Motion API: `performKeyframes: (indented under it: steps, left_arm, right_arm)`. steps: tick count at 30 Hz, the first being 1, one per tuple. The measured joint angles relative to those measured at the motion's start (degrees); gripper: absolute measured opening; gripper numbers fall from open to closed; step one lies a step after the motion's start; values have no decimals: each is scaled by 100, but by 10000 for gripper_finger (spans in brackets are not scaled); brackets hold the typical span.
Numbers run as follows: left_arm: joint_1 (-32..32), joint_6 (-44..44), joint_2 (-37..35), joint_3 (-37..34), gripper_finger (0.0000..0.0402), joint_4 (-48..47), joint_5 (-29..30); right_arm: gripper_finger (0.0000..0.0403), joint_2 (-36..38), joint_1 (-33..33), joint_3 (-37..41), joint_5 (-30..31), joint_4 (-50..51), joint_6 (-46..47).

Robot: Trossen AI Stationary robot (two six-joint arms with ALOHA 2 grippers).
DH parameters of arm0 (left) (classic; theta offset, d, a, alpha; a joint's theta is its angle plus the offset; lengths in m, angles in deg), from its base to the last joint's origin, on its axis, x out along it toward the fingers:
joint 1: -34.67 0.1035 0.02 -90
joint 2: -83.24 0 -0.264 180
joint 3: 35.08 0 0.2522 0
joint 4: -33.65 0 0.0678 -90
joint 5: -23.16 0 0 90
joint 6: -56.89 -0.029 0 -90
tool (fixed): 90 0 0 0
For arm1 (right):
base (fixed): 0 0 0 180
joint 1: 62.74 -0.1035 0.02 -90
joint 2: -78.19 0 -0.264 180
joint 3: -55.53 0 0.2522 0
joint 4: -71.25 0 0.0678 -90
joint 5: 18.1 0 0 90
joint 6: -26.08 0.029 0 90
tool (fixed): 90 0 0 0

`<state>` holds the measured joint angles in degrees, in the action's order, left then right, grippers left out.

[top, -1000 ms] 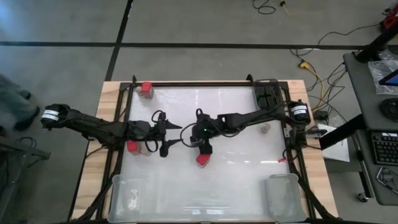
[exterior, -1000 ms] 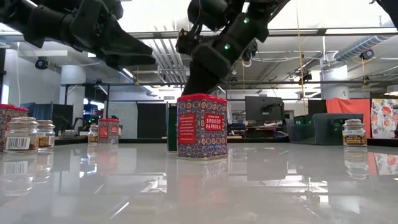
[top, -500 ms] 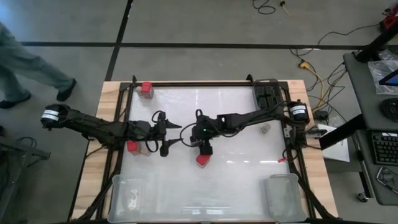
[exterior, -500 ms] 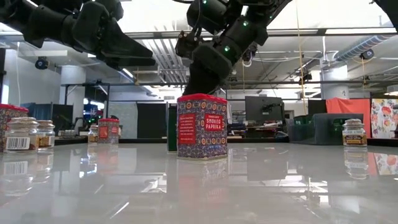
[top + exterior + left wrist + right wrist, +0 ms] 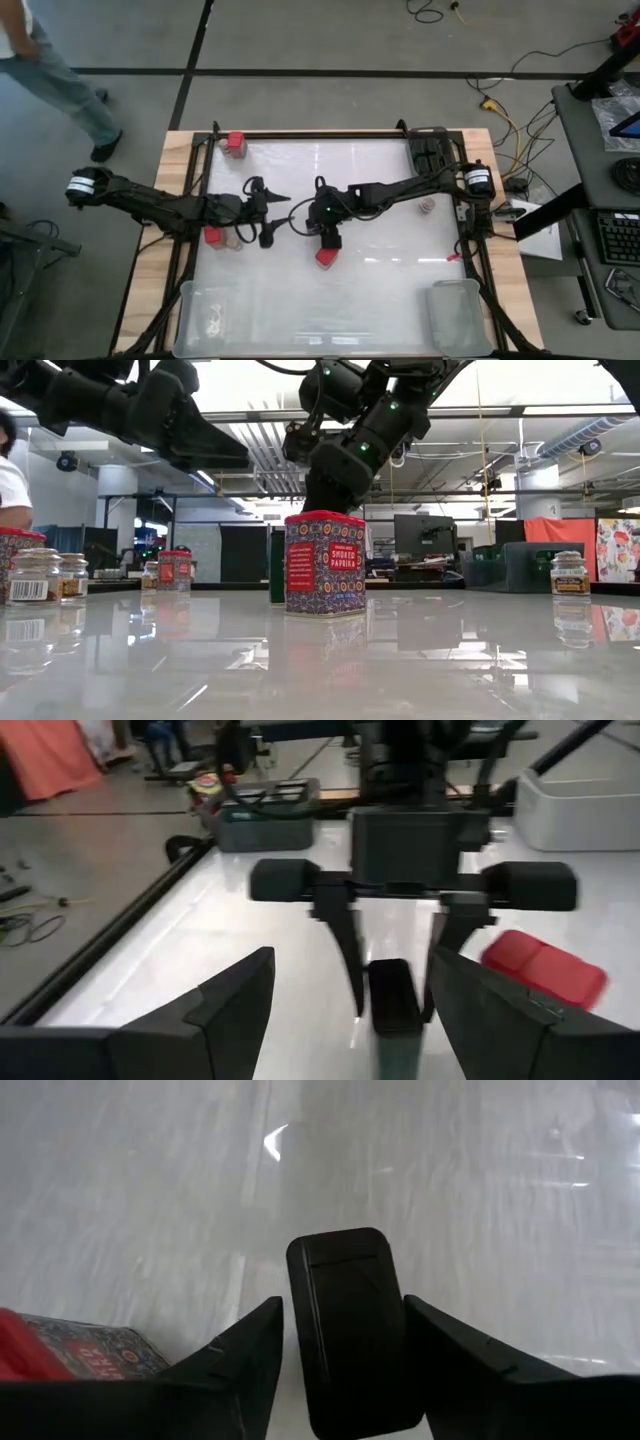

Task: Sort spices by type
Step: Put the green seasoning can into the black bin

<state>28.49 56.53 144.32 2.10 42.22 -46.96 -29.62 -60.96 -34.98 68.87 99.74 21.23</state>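
While the right gripper (image 5: pixel 340 1370) stands over a black spice jar (image 5: pixel 347 1325) near the middle of the white table (image 5: pixel 380 270), we see its fingers on either side of the jar, close to its walls; we cannot tell whether they already press on it. We find the same jar in the left wrist view, upright between the two descending fingers. The left gripper (image 5: pixel 268 215) hangs spread just to the left of this spot, holding nothing, its tips pointing toward the right arm. A red-topped paprika tin (image 5: pixel 325 565) stands just beside the black jar, on the side toward the clear bins (image 5: pixel 455 315). We judge the chief risk to be a grip set off-centre on the smooth, narrow jar, which could tip or twist it out as it is lifted; a finger or the wrist brushing the neighbouring tin could also knock that tin over. The two arms are near each other, so a careless lift might bring them into contact. On the tin we read "SMOKED PAPRIKA"; the smaller print above it is illegible. Other jars (image 5: pixel 45 575) at the table's left edge show a barcode but no readable words.
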Motion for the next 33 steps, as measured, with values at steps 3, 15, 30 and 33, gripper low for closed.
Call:
performKeyframes:
  steps: [3,15,30,33]
  left_arm:
    - [2,41,0,0,247,-1,26]
    - [2,-8,-4,0,247,-17,30]
    - [2,537,17,0,247,-256,18]
    - [1,844,39,2,247,-226,17]
  right_arm:
    - [171,-2,2,0,2,-5,49]
    - [135,244,2,-19,7,194,124]
    - [133,2168,125,604,2188,1506,566]
    - [138,2703,232,877,3112,2107,984]
